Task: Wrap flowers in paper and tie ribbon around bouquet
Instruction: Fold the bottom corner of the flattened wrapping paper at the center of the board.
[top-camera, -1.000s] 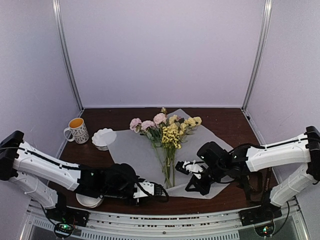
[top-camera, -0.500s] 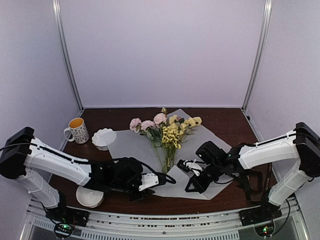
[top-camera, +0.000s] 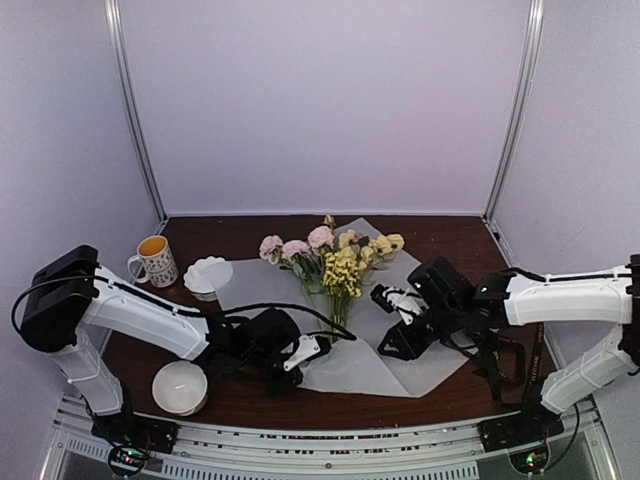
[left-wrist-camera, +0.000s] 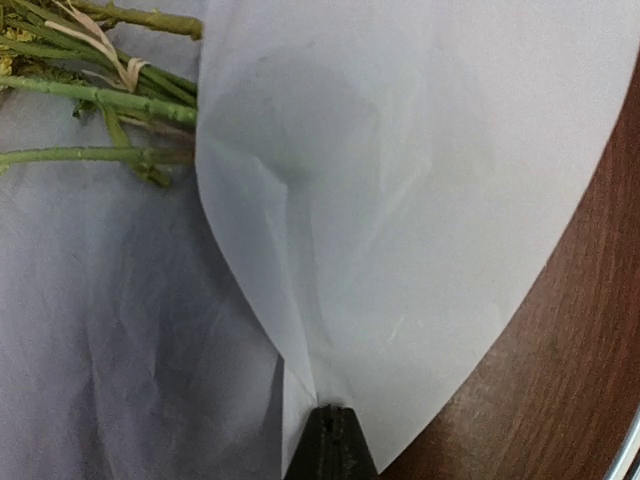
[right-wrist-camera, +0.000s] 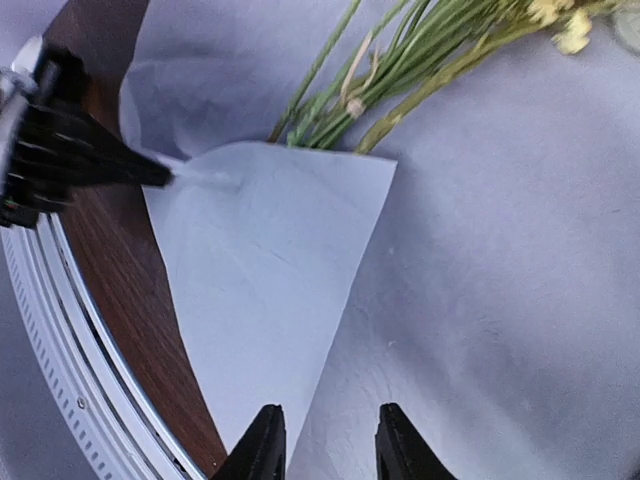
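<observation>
**Paper** (top-camera: 262, 292): large, thin, frosted-white rectangular sheet, softly creased. It lies flat on the dark brown wood-grain table (top-camera: 470, 250). Its near corner is folded up over the stem ends into a smooth, curved flap.

**Flowers** (top-camera: 335, 258): pale pink and yellow blooms on thin green stems. They lie on the sheet with the heads toward the far wall.

**Top view only:** a white speckled mug (top-camera: 155, 260) with an orange inside, a fluted white bowl (top-camera: 207, 274) and a plain round white bowl (top-camera: 180, 386), all at the table's left.

**Left wrist view only:** fine crease lines in the flap, converging on the pinch point.

**Right wrist view only:** the stems slipping under the flap's straight edge.

**Left gripper** (left-wrist-camera: 330, 440): black jaws together, clamped on the flap's corner.

**Right gripper** (right-wrist-camera: 325, 440): black fingers apart, poised over the flap's near point, with the sheet showing in the gap between them.
</observation>
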